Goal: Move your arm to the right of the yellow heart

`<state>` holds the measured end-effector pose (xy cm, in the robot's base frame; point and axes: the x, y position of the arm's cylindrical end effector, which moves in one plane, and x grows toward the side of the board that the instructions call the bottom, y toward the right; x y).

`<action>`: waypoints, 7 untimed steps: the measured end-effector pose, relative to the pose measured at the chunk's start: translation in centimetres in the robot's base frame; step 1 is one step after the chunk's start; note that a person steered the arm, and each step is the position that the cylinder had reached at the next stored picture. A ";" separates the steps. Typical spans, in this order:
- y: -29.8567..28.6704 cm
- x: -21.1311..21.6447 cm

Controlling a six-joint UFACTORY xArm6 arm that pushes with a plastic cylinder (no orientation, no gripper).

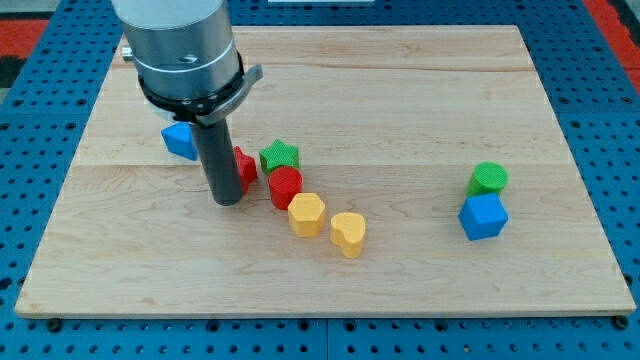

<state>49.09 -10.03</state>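
approach step: my tip (228, 200) carries no gripper, sitting at nine o'clock of the yellow heart (348, 233), with red cylinder (285, 187) and yellow hexagon (307, 214) between. next, i'd judge, swing round to three o'clock.

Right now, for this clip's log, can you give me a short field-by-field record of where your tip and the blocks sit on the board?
tip: my tip rests on the wooden board, left of the cluster
target: yellow heart, lower right of the tip, apart from it
beside tip: red block, partly hidden behind the rod
cluster: green star, red cylinder, yellow hexagon
behind rod: blue block
view's right: green cylinder above blue cube
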 end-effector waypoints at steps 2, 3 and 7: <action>-2.1 5.0; 4.4 10.7; 19.0 10.5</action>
<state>59.62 9.00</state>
